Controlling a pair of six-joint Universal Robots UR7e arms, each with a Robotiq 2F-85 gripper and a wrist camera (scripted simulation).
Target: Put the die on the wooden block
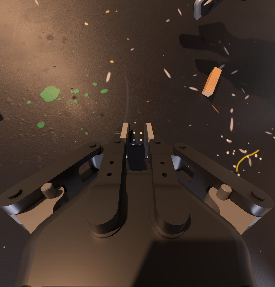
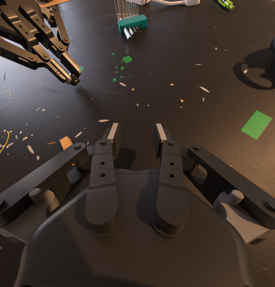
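- Left hand (image 1: 136,132): closed on the die (image 1: 137,138), which sits pinched between the two fingertips just above the centre of the left wrist view. In the right wrist view the same hand shows at upper left, clear of the counter (image 2: 164,96), with the die at its tips (image 2: 75,80).
- Die: dark, with pale pips; a four-pip face looks back at the left wrist camera. It is a cube, so it has no long axis; it appears to sit square between the pads.
- Block (image 1: 211,82): right of centre in the upper half of the left wrist view, well apart from the die. It lies flat on the counter, with its long axis running from lower left to upper right of that frame. In the right wrist view only one end (image 2: 65,142) peeks out at mid left, behind the right hand's linkage.
- Step in hand, as I judge it: carrying the die across to the block. Doing it well means centring over the block's broad top face, lowering until the die rests or nearly rests there, then opening gently so it neither rolls nor tips off the narrow width.
- Right hand (image 2: 136,136): fingers spread apart, holding nothing, hovering over bare counter at the centre of its own view. It is best kept clear of the block.
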